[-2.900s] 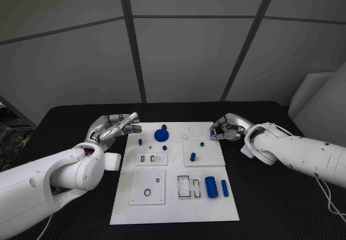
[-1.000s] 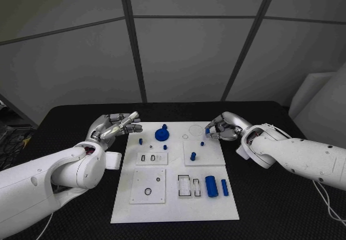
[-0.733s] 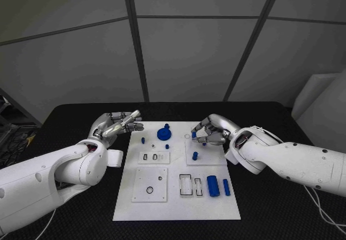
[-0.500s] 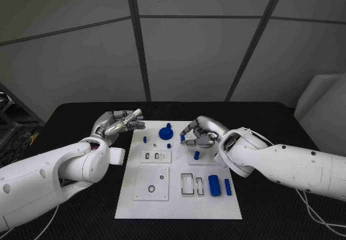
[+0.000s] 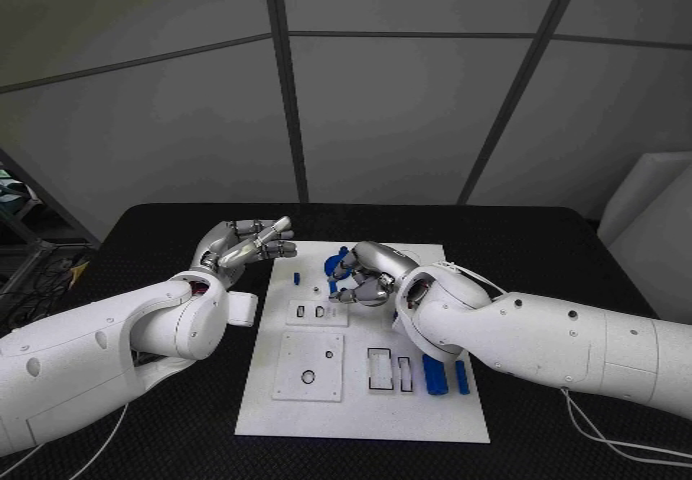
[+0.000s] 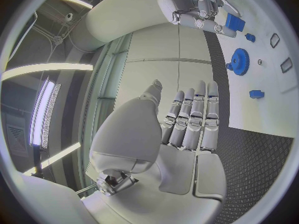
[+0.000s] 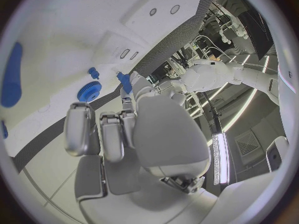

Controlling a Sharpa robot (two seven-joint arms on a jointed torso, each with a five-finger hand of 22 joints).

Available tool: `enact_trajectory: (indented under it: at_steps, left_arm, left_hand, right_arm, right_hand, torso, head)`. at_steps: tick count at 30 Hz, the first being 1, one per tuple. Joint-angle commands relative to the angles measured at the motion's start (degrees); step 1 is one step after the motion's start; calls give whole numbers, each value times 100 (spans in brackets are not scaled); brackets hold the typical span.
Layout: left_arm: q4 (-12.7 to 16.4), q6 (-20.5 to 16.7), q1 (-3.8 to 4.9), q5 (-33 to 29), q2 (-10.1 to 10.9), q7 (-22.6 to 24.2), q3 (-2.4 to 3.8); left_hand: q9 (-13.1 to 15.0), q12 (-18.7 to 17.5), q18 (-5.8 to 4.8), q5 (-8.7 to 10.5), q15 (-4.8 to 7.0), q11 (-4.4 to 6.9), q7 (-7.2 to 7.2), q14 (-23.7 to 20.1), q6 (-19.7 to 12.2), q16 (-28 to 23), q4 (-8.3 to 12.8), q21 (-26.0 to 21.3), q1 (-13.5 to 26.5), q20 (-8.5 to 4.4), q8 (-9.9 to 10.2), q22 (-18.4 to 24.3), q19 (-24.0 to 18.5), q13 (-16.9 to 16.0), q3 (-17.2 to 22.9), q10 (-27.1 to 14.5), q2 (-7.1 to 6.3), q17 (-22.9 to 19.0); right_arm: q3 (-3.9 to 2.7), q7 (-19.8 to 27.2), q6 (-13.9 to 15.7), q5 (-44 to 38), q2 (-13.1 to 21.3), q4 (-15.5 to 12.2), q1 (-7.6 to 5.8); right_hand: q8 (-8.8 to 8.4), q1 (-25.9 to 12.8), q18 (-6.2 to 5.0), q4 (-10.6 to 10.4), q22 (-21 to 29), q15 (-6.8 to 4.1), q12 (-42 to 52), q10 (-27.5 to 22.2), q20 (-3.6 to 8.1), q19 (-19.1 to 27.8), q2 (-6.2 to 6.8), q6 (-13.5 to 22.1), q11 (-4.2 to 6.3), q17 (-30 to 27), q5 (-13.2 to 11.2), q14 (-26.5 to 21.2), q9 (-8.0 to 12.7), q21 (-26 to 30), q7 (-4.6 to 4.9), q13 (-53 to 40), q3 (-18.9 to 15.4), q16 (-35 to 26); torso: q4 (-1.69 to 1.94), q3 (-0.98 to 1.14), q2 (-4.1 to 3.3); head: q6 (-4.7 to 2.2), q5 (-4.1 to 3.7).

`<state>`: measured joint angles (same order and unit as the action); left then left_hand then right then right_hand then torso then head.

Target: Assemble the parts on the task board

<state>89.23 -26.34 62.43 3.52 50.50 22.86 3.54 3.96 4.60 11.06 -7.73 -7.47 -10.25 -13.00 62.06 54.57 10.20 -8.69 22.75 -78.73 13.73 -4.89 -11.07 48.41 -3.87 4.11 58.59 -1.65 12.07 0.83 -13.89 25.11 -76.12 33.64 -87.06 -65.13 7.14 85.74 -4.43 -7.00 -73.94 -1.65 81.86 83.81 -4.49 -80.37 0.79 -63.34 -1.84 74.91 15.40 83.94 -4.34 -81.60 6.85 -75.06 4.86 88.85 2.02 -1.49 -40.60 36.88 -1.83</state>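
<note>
Carrying a small blue part (image 5: 351,288), seemingly pinched in right hand (image 5: 366,275) fingers; crossed from task board (image 5: 361,400) right edge to hover beside the gear (image 5: 336,266). Left hand (image 5: 248,246) held off-board, fingers spread, empty. Placement likely next.

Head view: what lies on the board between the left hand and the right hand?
In the head view, a small blue part lies on the task board between the left hand and the right hand.
</note>
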Motion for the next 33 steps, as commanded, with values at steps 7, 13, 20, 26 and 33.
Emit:
enact_trajectory:
  at_steps: [7, 13, 20, 26, 33]
  left_arm:
    - [-7, 76, 10, 21, -25, -25, 5]
    - [-9, 80, 11, 21, -27, -26, 5]
    - [-10, 81, 11, 21, -26, -27, 5]
    - [-16, 81, 11, 21, -25, -28, 5]
    - [-18, 82, 11, 21, -26, -28, 5]
  left_hand:
    - [3, -9, -65, 14, 13, 12, -9, -39, 33, -19, 19, -20, -16, 1, 20, 6, -57, 0, -2, -4, 59, 6]
    - [3, -9, -65, 14, 13, 12, -9, -39, 33, -19, 19, -20, -16, 1, 20, 6, -57, 0, -2, -4, 59, 6]
    - [3, -9, -65, 14, 13, 12, -9, -39, 33, -19, 19, -20, -16, 1, 20, 6, -57, 0, -2, -4, 59, 6]
    - [3, -9, -65, 14, 13, 12, -9, -39, 33, -19, 19, -20, -16, 1, 20, 6, -57, 0, -2, -4, 59, 6]
    - [3, -9, -65, 14, 13, 12, -9, -39, 33, -19, 19, -20, -16, 1, 20, 6, -57, 0, -2, -4, 59, 6]
  right_arm:
    - [82, -208, -326, -441, -218, 125, 18]
    - [110, -219, -438, -528, -288, 163, 48]
    - [121, -263, -564, -642, -319, 207, 67]
    - [124, -307, -662, -699, -316, 226, 71]
    - [127, -333, -757, -735, -322, 239, 76]
  right_hand:
    - [11, -26, 97, 0, 10, -49, -28, -15, 22, 9, -53, -78, 15, 1223, 4, 542, -31, 0, -51, -570, 34, 7]
    - [10, -32, 95, 1, 18, -48, -31, -16, 22, 15, -44, -75, 15, 1215, 3, 540, -30, 4, -50, -569, 35, 4]
    - [10, -32, 95, 1, 18, -48, -31, -16, 22, 15, -44, -75, 15, 1215, 3, 540, -30, 4, -50, -569, 35, 4]
    - [8, -40, 95, 1, 21, -47, -35, -20, 22, 17, -34, -72, 14, 1209, 2, 539, -28, 6, -49, -565, 35, 1]
    - [7, -50, 95, -1, 21, -46, -32, -18, 22, 17, -25, -70, 12, 1210, -1, 539, -28, 6, -48, -569, 36, 2]
  torso:
    - [-2, 2, -6]
    - [-6, 4, -6]
    - [-6, 5, -1]
    - [-9, 6, -2]
    - [-6, 6, -3]
  head:
    - [51, 39]
    - [83, 69]
    - [98, 84]
    - [113, 83]
    - [133, 81]
